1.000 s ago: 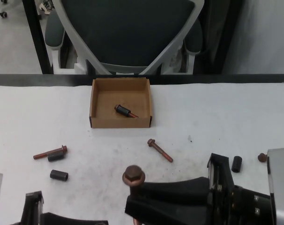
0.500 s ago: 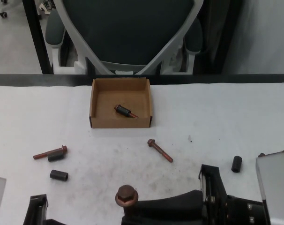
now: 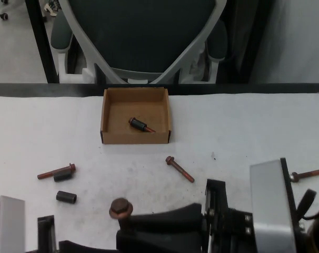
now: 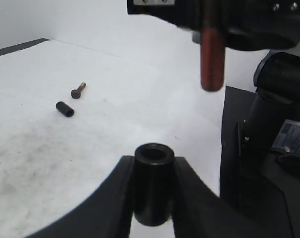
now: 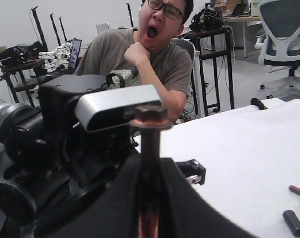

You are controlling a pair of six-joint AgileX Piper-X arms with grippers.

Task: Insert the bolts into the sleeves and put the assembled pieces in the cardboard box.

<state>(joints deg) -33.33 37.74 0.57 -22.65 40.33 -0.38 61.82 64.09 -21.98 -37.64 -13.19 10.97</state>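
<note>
Nearest, at the bottom of the high view, the right arm's fingers (image 5: pixel 182 208) are clamped on the shank of a bolt (image 5: pixel 150 144). It is held upright with its hexagonal head on top, so the free tip points down, ready to drop into something. That something is the black sleeve (image 4: pixel 154 186), pinched between the left arm's fingers (image 4: pixel 115 198). It stands low in the middle of the left wrist view with its bore facing up, gripped by its sides so the mouth is unobstructed. In that view the bolt's tip hangs at upper right, higher than the sleeve's mouth, off to one side and clear of it. I judge the two need lining up before the bolt can go down.

Farther out on the white worktop (image 3: pixel 243 121) lie the spares. A loose sleeve (image 3: pixel 66 197) is at lower left, and just past it a left bolt (image 3: pixel 55 172) has a second sleeve (image 3: pixel 61 178) just beside it. A middle bolt (image 3: pixel 179 169) lies near the centre and a right bolt (image 3: pixel 307 173) at the right edge.

Farthest, at upper centre, sits the open-topped cardboard box (image 3: pixel 136 138) with one assembled piece (image 3: pixel 140 125) lying inside. By that count one pair looks finished and several remain.
</note>
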